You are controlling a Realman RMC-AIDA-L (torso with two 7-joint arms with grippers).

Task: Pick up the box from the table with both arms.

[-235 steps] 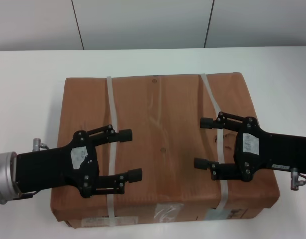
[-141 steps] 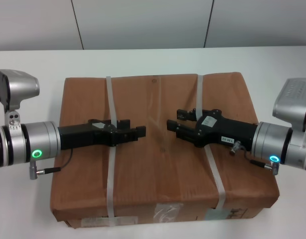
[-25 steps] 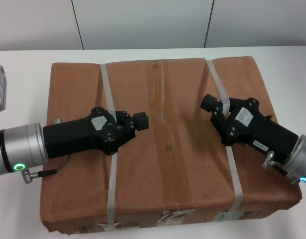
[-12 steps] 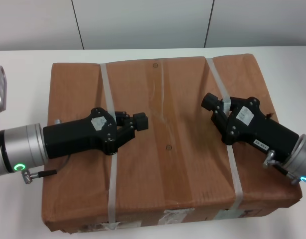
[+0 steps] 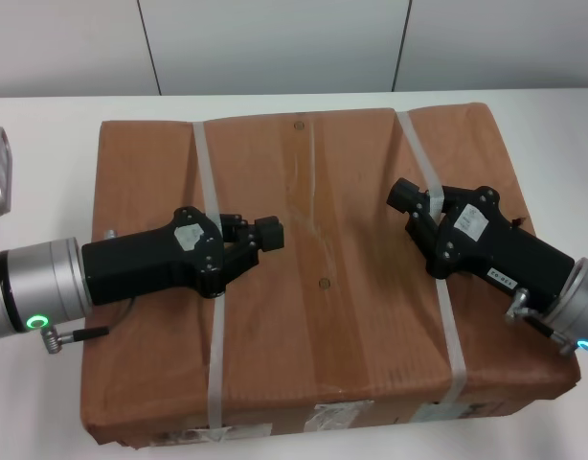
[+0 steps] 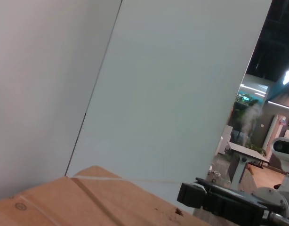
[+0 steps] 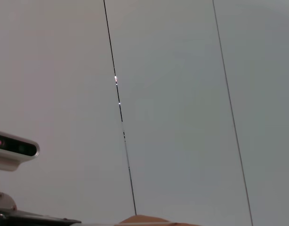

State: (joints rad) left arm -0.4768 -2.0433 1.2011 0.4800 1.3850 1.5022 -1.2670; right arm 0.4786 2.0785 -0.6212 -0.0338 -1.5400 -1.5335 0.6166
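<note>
The box [image 5: 323, 316], wrapped in brown paper with two whitish straps, fills the head view and looks raised off the white table [image 5: 45, 144]. My left gripper [image 5: 265, 233] holds the left strap [image 5: 203, 172], fingers together, and the strap is hidden where it crosses the fingers. My right gripper [image 5: 409, 199] is hooked under the right strap [image 5: 454, 355], which shows over its fingers. White labels [image 5: 332, 418] show on the box's near side. A box corner [image 6: 64, 200] and the right gripper [image 6: 215, 202] show in the left wrist view. The right wrist view shows only a tip of the box [image 7: 144, 220].
A grey panelled wall [image 5: 275, 43] stands behind the table's far edge. Bare table shows to the left and right of the box. The left arm's camera housing [image 7: 12, 150] shows in the right wrist view.
Since the earliest frames both grippers have turned on edge and shut at the straps, and the box has risen toward the camera. Over the last second nothing has visibly moved.
</note>
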